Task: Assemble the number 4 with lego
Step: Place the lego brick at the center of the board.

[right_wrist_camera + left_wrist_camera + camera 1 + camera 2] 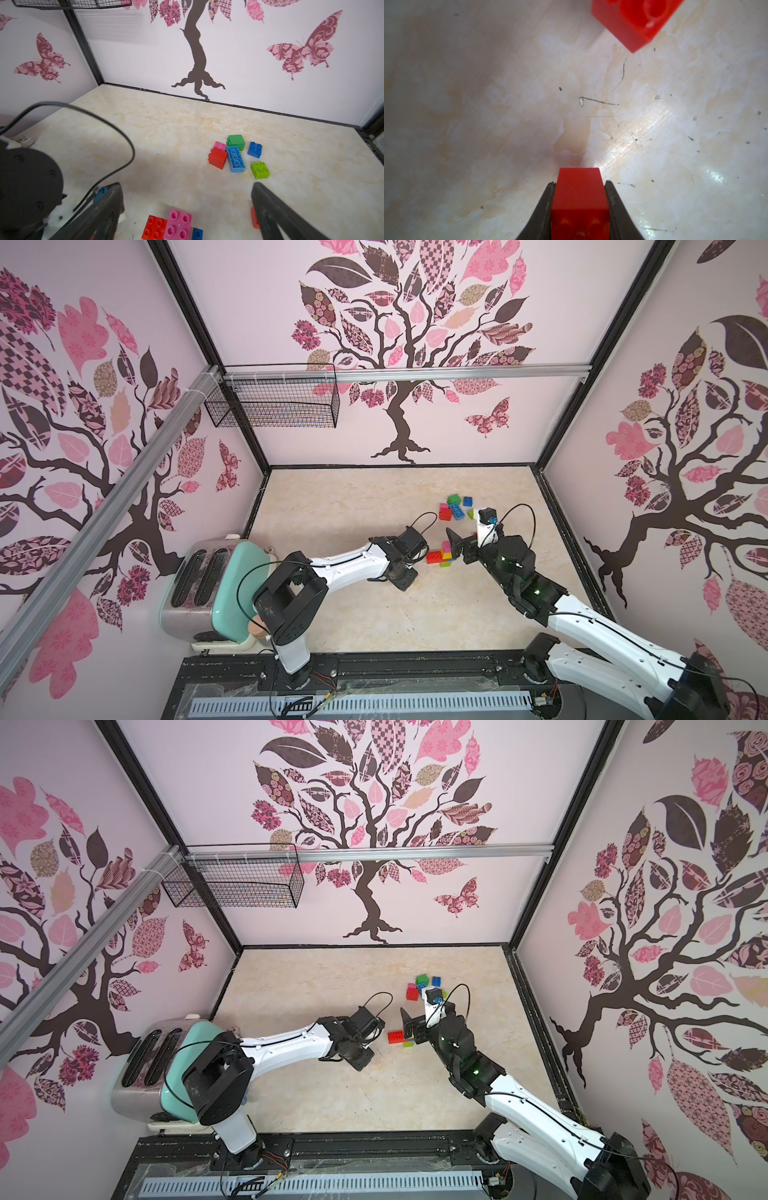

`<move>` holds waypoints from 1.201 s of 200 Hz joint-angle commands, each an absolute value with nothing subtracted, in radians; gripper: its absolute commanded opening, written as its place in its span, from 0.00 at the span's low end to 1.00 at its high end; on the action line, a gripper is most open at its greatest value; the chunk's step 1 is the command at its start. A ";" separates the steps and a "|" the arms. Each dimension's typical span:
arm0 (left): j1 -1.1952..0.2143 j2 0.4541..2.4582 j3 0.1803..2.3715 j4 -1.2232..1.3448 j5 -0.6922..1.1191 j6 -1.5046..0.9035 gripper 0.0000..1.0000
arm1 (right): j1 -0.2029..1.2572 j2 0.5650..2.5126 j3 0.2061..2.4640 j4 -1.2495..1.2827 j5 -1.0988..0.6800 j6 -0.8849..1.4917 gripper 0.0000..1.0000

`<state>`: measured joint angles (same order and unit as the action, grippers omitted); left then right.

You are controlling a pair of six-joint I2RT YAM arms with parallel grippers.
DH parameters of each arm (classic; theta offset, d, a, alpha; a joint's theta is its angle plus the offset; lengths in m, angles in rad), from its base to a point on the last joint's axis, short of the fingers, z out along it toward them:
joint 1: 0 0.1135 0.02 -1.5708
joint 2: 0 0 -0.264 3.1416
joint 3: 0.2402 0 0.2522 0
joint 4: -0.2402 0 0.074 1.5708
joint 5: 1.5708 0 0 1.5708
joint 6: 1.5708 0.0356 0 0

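Assembly is partway along, by my reading, and well short of a finished 4. The partial build, a pink studded plastic brick [178, 224] standing higher than the red base brick [154, 227] that touches it, with a small dark-blue brick [197, 233] at its side, lies on the marbled beige tabletop [166, 124] just below your right gripper [187, 185]. That gripper's jaws are spread wide and grasp nothing. Your left gripper [579, 185] is clenched on a plain red plastic brick [579, 197], low over the table and beside the build. The spare lego sits well apart toward the back wall: a green cube brick [235, 141], a red brick, a small pink brick, a long light-blue brick [235, 159], a small blue brick [255, 149] and a lime brick [260, 170]. I judge the step in hand to be adding the plain red plastic brick. Set it down on the table beside the build, let go, and then grip it afresh. Use your free right gripper to brace the base so it does not slide.
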<state>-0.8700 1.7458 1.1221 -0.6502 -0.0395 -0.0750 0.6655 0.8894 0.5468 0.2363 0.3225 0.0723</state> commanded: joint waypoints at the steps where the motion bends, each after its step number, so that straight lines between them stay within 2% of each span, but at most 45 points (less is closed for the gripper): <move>1: -0.867 1.759 1.074 -0.587 -0.014 -0.043 0.13 | 0.662 0.891 0.570 0.203 0.417 0.109 0.99; 16: -0.867 1.754 1.071 -0.589 -0.024 -0.037 0.32 | 0.663 0.893 0.573 0.198 0.420 0.112 1.00; 37: -0.867 1.724 1.049 -0.569 -0.037 -0.037 0.51 | 0.663 0.897 0.580 0.182 0.435 0.124 0.99; 78: -0.853 1.649 0.986 -0.510 -0.033 -0.062 0.68 | 0.662 0.897 0.590 0.167 0.456 0.123 1.00; 102: -0.830 1.544 0.897 -0.390 0.118 -0.085 0.85 | 0.661 0.891 0.593 0.156 0.469 0.121 0.99; 105: -0.830 1.528 0.884 -0.369 0.124 -0.091 0.95 | 0.661 0.890 0.592 0.157 0.471 0.122 0.99; 107: -0.827 1.518 0.876 -0.356 0.130 -0.095 0.97 | 0.661 0.890 0.593 0.157 0.472 0.121 0.99; 143: -0.795 1.380 0.680 -0.085 0.036 -0.181 0.98 | 0.660 0.893 0.588 0.168 0.484 0.123 0.99; 164: -0.795 1.333 0.588 0.057 0.054 -0.162 0.98 | 0.661 0.897 0.589 0.184 0.492 0.121 0.99; 179: -0.821 1.313 0.479 0.269 0.051 -0.120 0.98 | 0.661 0.901 0.591 0.194 0.497 0.119 0.99; 197: -0.842 1.320 0.369 0.491 0.036 -0.068 0.98 | 0.660 0.906 0.591 0.205 0.500 0.120 1.00; 227: -0.848 1.384 0.356 0.534 0.036 -0.030 0.93 | 0.661 0.910 0.593 0.208 0.494 0.123 0.99; 240: -0.848 1.430 0.318 0.636 0.012 -0.039 0.92 | 0.661 0.908 0.589 0.214 0.495 0.124 0.99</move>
<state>-0.8436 1.3727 0.3721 0.4007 0.0425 -0.0723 0.6651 0.9047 0.5507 0.1844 0.4793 0.1127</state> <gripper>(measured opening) 0.927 0.995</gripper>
